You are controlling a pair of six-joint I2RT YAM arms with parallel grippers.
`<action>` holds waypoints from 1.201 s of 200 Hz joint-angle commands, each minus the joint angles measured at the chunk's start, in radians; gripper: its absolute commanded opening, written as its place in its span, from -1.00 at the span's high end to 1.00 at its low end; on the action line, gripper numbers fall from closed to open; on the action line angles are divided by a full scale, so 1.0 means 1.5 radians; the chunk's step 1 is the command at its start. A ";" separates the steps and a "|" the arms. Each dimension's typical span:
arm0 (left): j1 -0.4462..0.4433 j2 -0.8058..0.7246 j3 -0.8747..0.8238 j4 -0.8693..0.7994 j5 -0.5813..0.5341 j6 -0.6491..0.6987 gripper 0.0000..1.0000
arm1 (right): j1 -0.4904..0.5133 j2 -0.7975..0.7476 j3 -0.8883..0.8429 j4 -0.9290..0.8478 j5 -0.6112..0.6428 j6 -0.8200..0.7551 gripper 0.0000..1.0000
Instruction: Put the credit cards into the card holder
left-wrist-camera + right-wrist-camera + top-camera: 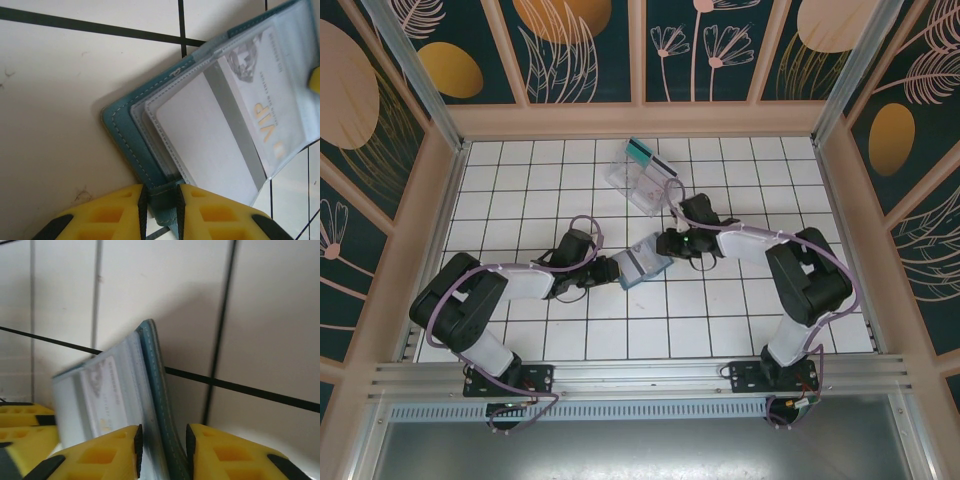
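Currently left fingers (105, 215) and right fingers (95, 455) pinch one card holder (129, 146).

The desk (520, 180) is white, ruled into squares by dark lines. Toward its far edge lies a clear plastic tray (642, 188), with a teal card (640, 152) and a whitish card (663, 166) at its far end. Near the middle sits the open card holder (642, 267), a corner down on the tiles.
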 commanded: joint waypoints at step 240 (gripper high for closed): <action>0.000 -0.104 -0.002 -0.091 -0.141 0.009 0.52 | 0.129 0.023 0.072 -0.072 0.027 -0.077 0.11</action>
